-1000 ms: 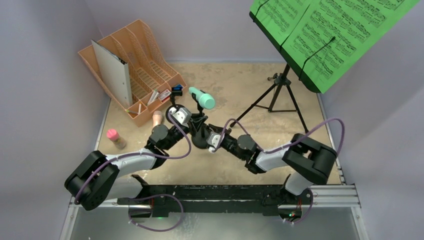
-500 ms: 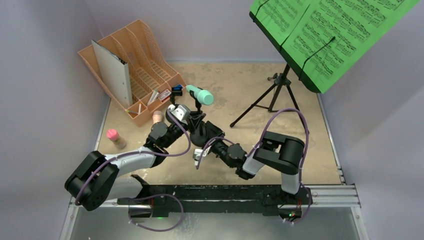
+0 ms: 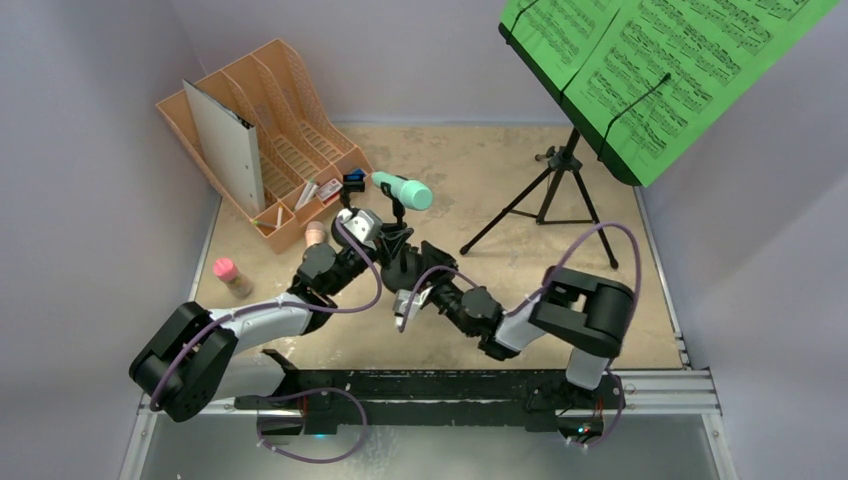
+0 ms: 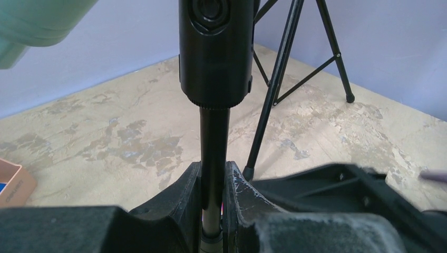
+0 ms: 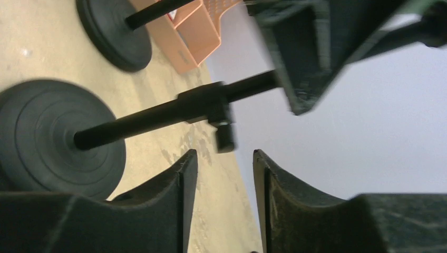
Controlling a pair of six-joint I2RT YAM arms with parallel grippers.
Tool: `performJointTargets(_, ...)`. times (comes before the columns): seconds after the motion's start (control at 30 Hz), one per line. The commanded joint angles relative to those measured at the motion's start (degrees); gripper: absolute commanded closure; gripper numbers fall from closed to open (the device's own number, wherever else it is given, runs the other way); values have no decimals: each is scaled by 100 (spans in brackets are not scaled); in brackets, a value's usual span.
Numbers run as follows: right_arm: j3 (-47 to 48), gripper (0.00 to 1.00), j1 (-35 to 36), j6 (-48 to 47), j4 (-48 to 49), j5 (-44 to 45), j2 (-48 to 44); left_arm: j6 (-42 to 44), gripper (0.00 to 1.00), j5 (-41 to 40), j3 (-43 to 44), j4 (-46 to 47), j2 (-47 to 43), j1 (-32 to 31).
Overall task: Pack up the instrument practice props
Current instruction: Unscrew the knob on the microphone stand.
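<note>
My left gripper is shut on the thin shaft of a short black clip pole. The teal microphone rests in the clip at the pole's top. That pole lies across the right wrist view, with its round base at the left. My right gripper is open just short of it, with nothing between its fingers. A second round base stands behind. The black tripod holds the green sheet-music pages at the back right. A small pink-capped bottle stands at the left.
The orange file rack with a grey binder stands at the back left, close behind the left gripper. A peach-tipped object sits beside the left arm. Tripod legs spread across the floor behind the held pole.
My right gripper has opened. The left gripper has kept its grip, and the teal microphone has shifted only slightly.
</note>
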Motion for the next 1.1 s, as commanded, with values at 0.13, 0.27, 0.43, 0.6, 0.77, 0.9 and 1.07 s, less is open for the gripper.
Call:
performJointTargets(0.13, -45, 36, -155, 3425, -1545, -741, -1699, -202, 100, 322, 104, -172, -22, -18)
performJointTargets(0.27, -190, 31, -334, 4512, -2217, -1285, -2341, -192, 100, 334, 95, -168, -42, -17)
performJointTargets(0.43, -275, 34, -847, 6296, -2747, -1713, -3145, -184, 100, 384, 91, -120, 1, -18)
performJointTargets(0.6, -188, 32, -1321, 8669, -3092, -2118, -3428, -181, 100, 442, 74, -74, 3, -13)
performJointTargets(0.77, -36, 28, -1438, 10861, -3252, -2171, -3006, -179, 100, 459, 76, -54, 2, -17)
performJointTargets(0.9, -131, 29, -1523, 12077, -2827, -2452, -2617, -159, 100, 477, 59, -54, -36, -11)
performJointTargets(1.07, -310, 37, -1637, 12921, -2035, -2609, -2260, -157, 100, 486, 43, -45, -75, -13)
